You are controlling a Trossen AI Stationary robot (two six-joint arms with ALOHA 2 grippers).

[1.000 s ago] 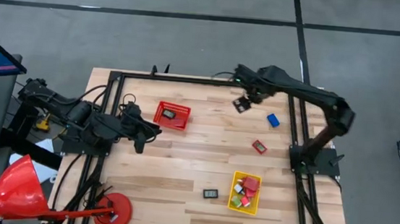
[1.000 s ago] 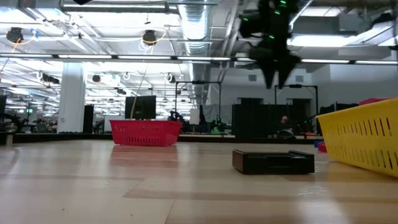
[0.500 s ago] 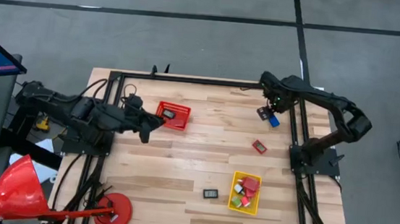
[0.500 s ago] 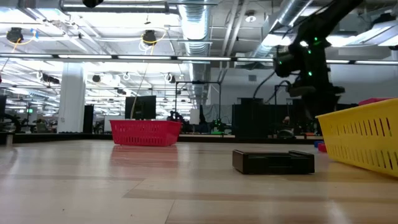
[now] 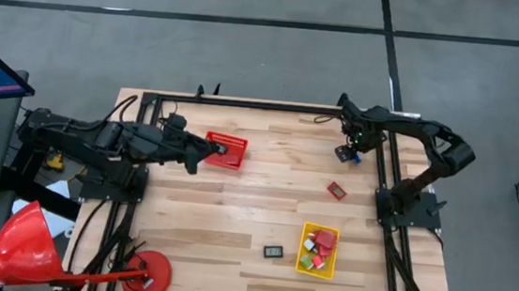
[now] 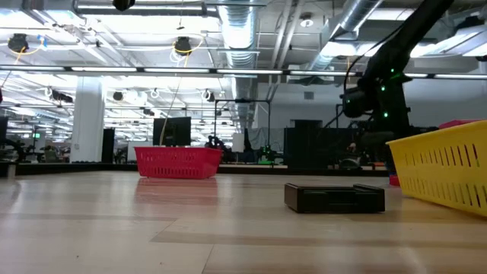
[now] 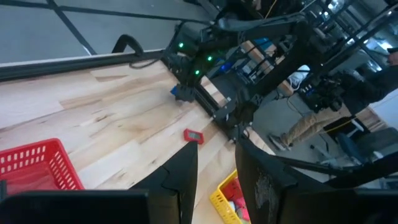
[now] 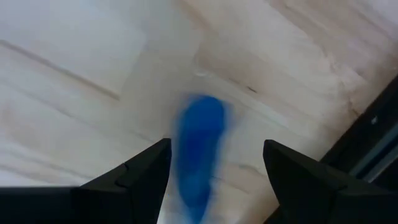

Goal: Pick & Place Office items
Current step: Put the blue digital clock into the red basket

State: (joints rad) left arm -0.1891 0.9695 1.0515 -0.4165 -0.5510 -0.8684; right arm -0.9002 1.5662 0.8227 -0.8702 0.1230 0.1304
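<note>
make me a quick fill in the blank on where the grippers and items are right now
1. The right gripper, fingers open, is over a small ____ block.
2. The left gripper is beside the ____ mesh basket.
3. The yellow bin holds ____ items.

Missing words: blue; red; several

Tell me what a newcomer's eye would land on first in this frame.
Probably the right tool, low over the blue block near the table's far right edge, its fingers open on either side of it. Next, the yellow bin of colourful pieces near the front, and the red mesh basket at far left, where the left tool hovers at its edge.
</note>
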